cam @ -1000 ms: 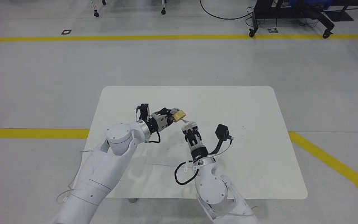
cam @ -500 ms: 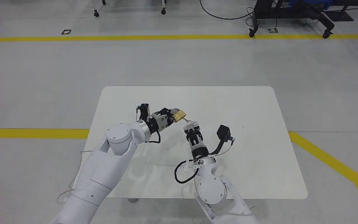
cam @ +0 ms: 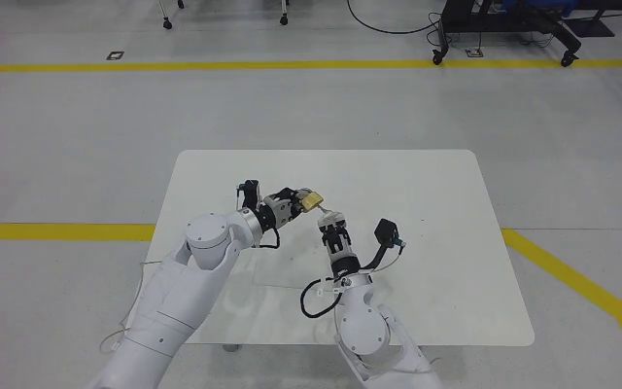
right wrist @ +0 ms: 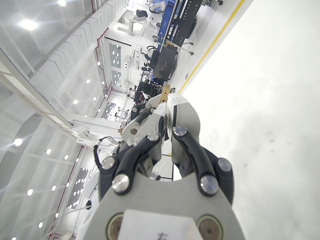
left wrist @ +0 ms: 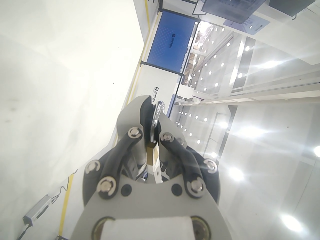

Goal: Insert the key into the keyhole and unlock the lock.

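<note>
So here's where this one's at: the 2 arms meet over the middle of the white rounded-corner table [cam: 437, 194], both lifted off its surface. The left gripper [cam: 295, 202] is clamped on the small brass padlock with a silver shackle [cam: 310, 200], and the brass body pokes out toward the other arm. In the left wrist view the fingers [left wrist: 146, 109] are squeezed in tight, with the shackle [left wrist: 159, 109] right between them and a slim brass edge further back toward the palm.

The right gripper [cam: 328, 221] sits just beside the lock, pointing up at it from underneath-ish. In its own wrist view the pads [right wrist: 183, 111] are drawn narrow, nearly together, and the brass lock [right wrist: 165, 93] is just past the tips. I'd guess the key is pinched in there, showing as a thin sliver in the top view, but I can't tell if it's touching the lock yet.

My read: this is the line-up step right before insertion — nothing unlocked so far. The next move needs a fine nudge to get the key's blade square with the keyhole, then a straight push along that axis while the left arm holds the lock rigid. Only after it seats does the twist make sense — any tilt and it'll probably jam or skate off the brass face.
</note>
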Motion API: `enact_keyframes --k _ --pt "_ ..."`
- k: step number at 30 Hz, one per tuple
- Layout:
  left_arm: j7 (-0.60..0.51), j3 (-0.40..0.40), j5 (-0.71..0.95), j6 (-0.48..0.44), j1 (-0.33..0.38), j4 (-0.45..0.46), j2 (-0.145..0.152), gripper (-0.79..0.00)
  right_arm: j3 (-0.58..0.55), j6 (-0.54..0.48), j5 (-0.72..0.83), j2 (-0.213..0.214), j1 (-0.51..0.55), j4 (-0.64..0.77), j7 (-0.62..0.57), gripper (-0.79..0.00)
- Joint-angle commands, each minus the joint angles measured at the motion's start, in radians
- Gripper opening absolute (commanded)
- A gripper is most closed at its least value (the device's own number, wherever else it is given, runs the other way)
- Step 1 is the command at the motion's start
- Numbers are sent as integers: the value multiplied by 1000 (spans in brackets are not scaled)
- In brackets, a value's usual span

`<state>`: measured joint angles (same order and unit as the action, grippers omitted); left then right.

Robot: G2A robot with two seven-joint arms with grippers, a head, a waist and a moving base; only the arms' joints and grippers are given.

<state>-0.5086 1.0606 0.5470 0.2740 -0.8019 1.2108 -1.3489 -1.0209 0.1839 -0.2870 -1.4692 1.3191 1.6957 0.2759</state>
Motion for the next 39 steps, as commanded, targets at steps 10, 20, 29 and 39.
enact_keyframes --k 10,20,29,39 --pt "-7 0 -17 1 2 0 -3 -785 -13 -38 -9 -7 21 5 8 -785" --pt "-7 0 -17 1 2 0 -3 -785 -23 -52 -21 -5 32 15 -23 -785" --pt "-7 0 -17 1 2 0 -3 -785 -23 -52 -21 -5 32 15 -23 -785" --pt "45 -6 -24 -10 -33 36 -8 -785 -49 -68 24 -10 70 52 15 -785"
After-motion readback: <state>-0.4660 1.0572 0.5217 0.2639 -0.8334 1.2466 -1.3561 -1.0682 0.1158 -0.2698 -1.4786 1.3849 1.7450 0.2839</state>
